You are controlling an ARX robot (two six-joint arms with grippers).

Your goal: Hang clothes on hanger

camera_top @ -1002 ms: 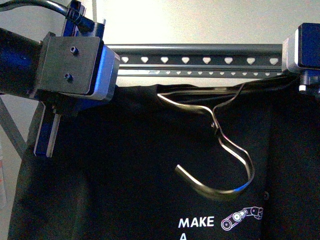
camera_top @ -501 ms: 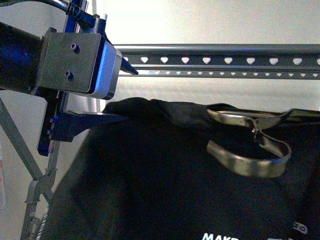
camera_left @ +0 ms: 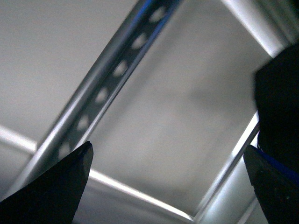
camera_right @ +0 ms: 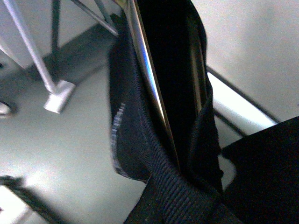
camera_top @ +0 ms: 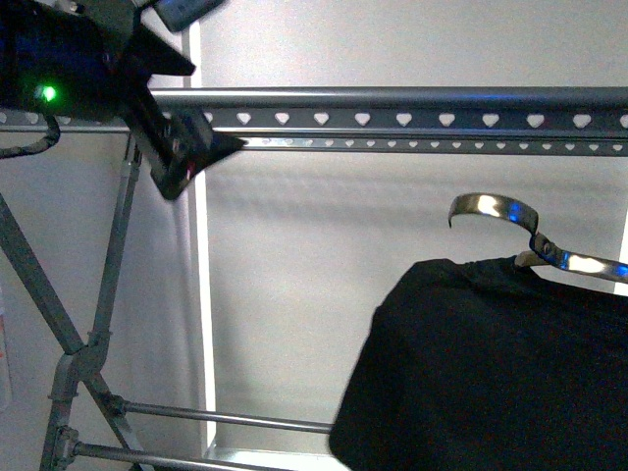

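Note:
The hanger, a dark grey drying rack, shows its top rail (camera_top: pixel 412 118) of heart-shaped holes across the front view. The clothes (camera_top: pixel 491 373), a black T-shirt, hang low at the right on a shiny metal hook (camera_top: pixel 491 206), below the rail and apart from it. My left gripper (camera_top: pixel 211 106) is open at the rail's left end with nothing between its fingers. Its wrist view shows the gripper (camera_left: pixel 167 154) wide apart under the rail (camera_left: pixel 117 74). My right gripper (camera_right: pixel 187 200) is shut on the ribbed collar of the clothes (camera_right: pixel 135 140) beside a metal strip (camera_right: pixel 149 79). It is outside the front view.
Crossed rack legs (camera_top: pixel 59 324) and low cross bars (camera_top: pixel 226 420) stand at the left. A pale wall (camera_top: pixel 324 275) is behind. A rack foot (camera_right: pixel 58 95) rests on the grey floor in the right wrist view.
My left gripper has let go of the shirt's shoulder and risen up-left to the rail. The shirt has swung right and sunk, and the metal hook has moved right and turned upward; the print has left the view.

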